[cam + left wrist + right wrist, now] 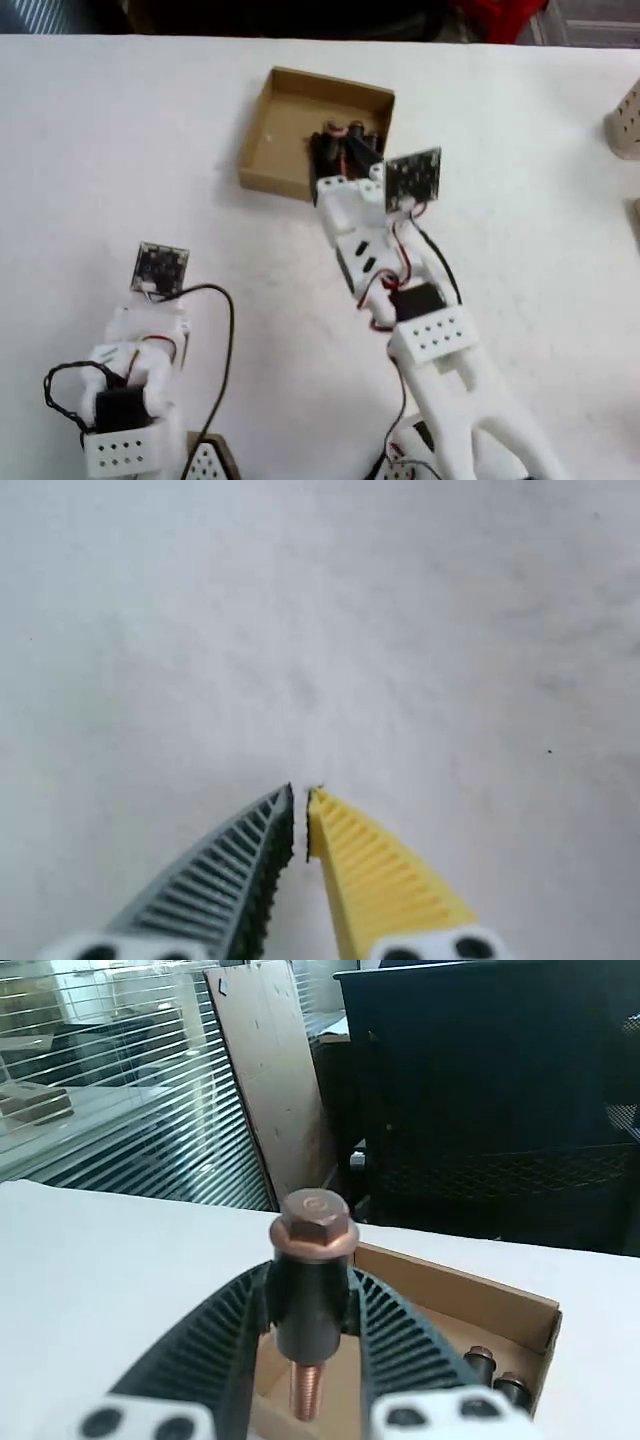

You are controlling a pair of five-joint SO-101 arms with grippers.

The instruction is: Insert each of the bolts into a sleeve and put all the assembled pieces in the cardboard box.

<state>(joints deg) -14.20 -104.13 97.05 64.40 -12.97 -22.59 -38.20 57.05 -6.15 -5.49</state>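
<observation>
Clamping the sleeve (308, 1310), bolt (315, 1228) inside, between my right fingers (222, 1345), I hung over the cardboard box (452, 1286) at the table's twelve o'clock.

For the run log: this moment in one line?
right pincer: shut on sleeved bolt, over cardboard box | left pincer: shut, empty, over table | box: other bolts inside

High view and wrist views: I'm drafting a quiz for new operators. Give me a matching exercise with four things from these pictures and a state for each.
Things
1. left gripper
2. right gripper
3. cardboard box
4. bolt

States
a. copper-coloured, upright, head up
b. shut on the black sleeve
c. shut, holding nothing, above the table
d. holds assembled pieces in a corner

Pairs: 1-c, 2-b, 3-d, 4-a
</observation>
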